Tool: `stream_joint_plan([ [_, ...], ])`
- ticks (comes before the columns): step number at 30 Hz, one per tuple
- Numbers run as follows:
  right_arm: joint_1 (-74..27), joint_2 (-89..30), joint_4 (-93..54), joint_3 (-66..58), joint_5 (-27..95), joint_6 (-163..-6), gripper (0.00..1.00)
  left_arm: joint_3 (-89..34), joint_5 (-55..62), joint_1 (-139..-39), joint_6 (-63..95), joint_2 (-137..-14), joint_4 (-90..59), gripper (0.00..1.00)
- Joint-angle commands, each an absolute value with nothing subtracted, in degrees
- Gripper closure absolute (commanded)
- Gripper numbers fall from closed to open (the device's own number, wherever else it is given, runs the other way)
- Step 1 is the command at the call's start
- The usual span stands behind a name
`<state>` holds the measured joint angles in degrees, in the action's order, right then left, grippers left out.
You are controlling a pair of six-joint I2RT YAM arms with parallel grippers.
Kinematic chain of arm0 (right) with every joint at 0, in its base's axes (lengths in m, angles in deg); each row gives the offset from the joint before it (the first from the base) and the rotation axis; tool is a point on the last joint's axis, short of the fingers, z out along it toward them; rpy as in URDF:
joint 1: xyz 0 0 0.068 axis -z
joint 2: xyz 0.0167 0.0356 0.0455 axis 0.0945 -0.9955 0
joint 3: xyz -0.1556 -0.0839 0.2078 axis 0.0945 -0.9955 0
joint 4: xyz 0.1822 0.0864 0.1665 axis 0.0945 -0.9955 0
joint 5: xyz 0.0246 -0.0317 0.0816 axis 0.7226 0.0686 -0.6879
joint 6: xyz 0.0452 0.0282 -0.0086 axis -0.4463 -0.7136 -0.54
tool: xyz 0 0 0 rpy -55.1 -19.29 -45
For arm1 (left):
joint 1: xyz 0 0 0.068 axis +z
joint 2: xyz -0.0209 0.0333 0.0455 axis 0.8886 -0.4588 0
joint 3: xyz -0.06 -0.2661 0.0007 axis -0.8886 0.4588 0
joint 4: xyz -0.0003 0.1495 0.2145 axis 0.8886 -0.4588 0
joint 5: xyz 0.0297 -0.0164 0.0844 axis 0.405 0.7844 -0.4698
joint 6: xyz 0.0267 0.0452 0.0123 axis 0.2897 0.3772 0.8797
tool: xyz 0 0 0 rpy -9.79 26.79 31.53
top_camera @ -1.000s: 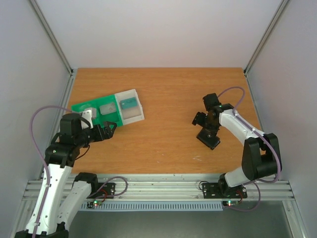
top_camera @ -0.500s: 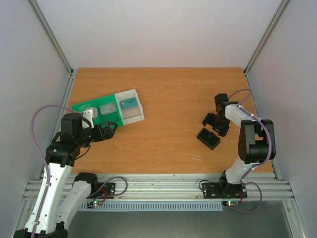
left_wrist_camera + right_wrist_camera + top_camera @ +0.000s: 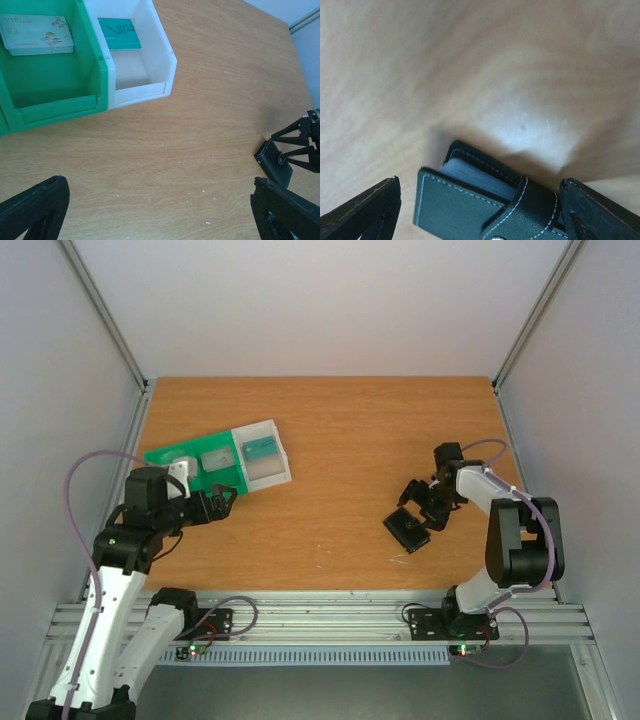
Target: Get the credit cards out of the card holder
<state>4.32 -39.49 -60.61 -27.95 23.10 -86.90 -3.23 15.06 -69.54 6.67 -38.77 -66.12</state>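
Note:
The card holder (image 3: 407,529) lies shut on the table at the right, a black wallet with white stitching and its snap tab fastened. In the right wrist view the card holder (image 3: 470,205) sits between the spread fingers (image 3: 365,215) of my right gripper (image 3: 480,217), with a gap on the left side and pale blue-grey pocket edges showing in its slot. My right gripper (image 3: 424,506) is open, low over the table. Whitish credit cards (image 3: 37,34) lie in the green tray (image 3: 55,107), and a teal card (image 3: 118,34) lies in the white box (image 3: 145,90). My left gripper (image 3: 160,215) is open and holds nothing.
The green tray (image 3: 165,456) and the white box (image 3: 275,476) stand side by side at the left, just beyond my left gripper (image 3: 222,502). Small white specks (image 3: 207,222) dot the wood. Metal frame posts and pale walls border the table on both sides.
My right gripper swung right, then came down around the card holder. The holder slid a little toward the near left and turned. The left arm stayed still.

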Motion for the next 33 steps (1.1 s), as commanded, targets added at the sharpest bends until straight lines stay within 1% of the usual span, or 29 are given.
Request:
stream_joint_plan([
  [1,2.7,-35.8,-62.2,-30.3,18.7,-89.7,0.13,-3.3,15.1,-69.7,7.3,-39.4,-64.9,0.01],
  [7,-0.1,-30.0,-66.9,-31.9,21.2,-89.8,0.13,-3.3,15.9,-69.9,7.5,-39.6,-64.8,0.01],
  [11,-2.5,-28.9,-68.2,-32.7,23.1,-88.7,0.13,-3.7,16.7,-70.1,7.3,-40.7,-65.5,0.01],
  [16,-3.5,-28.4,-67.6,-33.2,26.0,-86.5,0.16,-5.0,19.9,-70.8,6.6,-42.0,-67.2,0.05],
  [21,-5.2,-29.9,-66.6,-33.0,27.2,-85.4,0.17,-6.8,23.2,-71.2,5.6,-44.9,-69.6,0.09],
  [26,-11.8,-31.9,-65.7,-32.1,27.3,-86.6,0.17,-7.0,23.2,-73.7,3.8,-46.4,-69.2,0.12],
  [33,-22.3,-33.6,-63.6,-29.9,26.1,-91.8,0.20,-6.4,19.5,-82.7,0.7,-48.1,-67.0,0.14],
])
